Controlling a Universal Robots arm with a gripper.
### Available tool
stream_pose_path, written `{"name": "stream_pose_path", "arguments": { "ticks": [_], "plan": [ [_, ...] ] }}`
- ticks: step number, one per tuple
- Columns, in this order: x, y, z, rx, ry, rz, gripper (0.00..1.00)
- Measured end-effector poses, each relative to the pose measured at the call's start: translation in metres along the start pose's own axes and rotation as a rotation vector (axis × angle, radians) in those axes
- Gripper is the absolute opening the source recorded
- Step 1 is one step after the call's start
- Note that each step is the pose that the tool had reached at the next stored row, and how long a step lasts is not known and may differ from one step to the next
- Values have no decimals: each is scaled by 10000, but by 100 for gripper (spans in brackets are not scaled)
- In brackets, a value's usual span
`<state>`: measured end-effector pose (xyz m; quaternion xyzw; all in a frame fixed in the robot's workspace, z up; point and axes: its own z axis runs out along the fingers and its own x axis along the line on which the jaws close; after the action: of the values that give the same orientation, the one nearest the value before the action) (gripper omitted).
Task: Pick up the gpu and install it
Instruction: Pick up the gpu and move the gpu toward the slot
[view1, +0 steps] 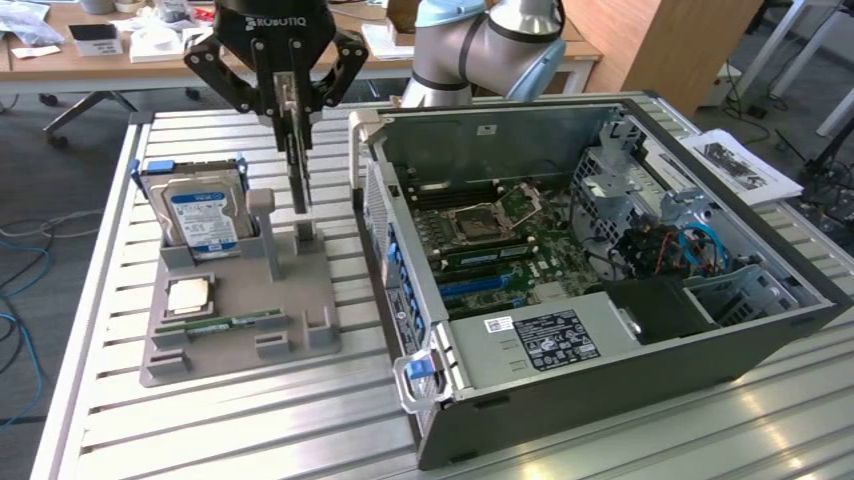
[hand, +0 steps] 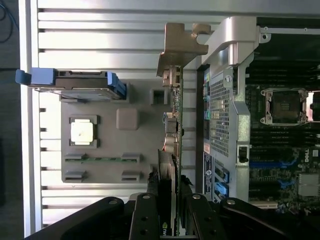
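The gpu (view1: 299, 170) is a thin dark card held on edge, pointing down over the back of the grey holder (view1: 240, 350). My gripper (view1: 296, 105) is around its upper part. In the wrist view the gpu (hand: 176, 125) runs edge-on away from my gripper (hand: 170, 200), with its silvery end bracket (hand: 180, 45) at the far end. It hangs between the grey holder (hand: 135, 145) and the open computer case (hand: 230, 75). Whether its lower edge still touches the holder cannot be told.
The open computer case (view1: 601, 250) lies on the exterior view's right, motherboard (view1: 494, 240) and blue slots (view1: 481, 285) exposed. The holder carries a hard drive (view1: 200, 215), a processor chip (view1: 187, 295) and a green memory stick (view1: 227, 325). A slatted metal table (view1: 200, 430) is underneath.
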<state>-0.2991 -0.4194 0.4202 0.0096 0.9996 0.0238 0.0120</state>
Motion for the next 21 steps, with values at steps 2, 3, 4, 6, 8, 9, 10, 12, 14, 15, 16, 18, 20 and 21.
{"name": "stream_pose_path", "arguments": {
  "ticks": [2, 3, 4, 6, 8, 9, 10, 12, 14, 15, 16, 18, 20, 21],
  "plan": [
    [-1, 1, -27, -1, -1, 0, 27],
    [-1, 1, -30, -2, -2, 0, 27],
    [-1, 1, -30, -2, -2, 0, 27],
    [-1, 2, -31, -1, -1, 0, 27],
    [-1, 2, -32, 0, 0, 0, 27],
    [-1, 2, -32, 0, 0, 0, 27],
    [-1, 1, -32, 0, 1, -1, 27],
    [-12, 1, -33, 1, 2, -4, 27],
    [-42, 2, -30, -1, 0, 0, 27],
    [-62, 3, -30, 0, 1, -1, 27],
    [-83, 3, -30, -1, 0, -1, 27],
    [-127, 4, -29, -1, 0, -1, 27],
    [-176, 5, -27, -1, 0, 0, 27],
    [-204, 5, -26, 0, 0, 1, 27]
  ]
}}
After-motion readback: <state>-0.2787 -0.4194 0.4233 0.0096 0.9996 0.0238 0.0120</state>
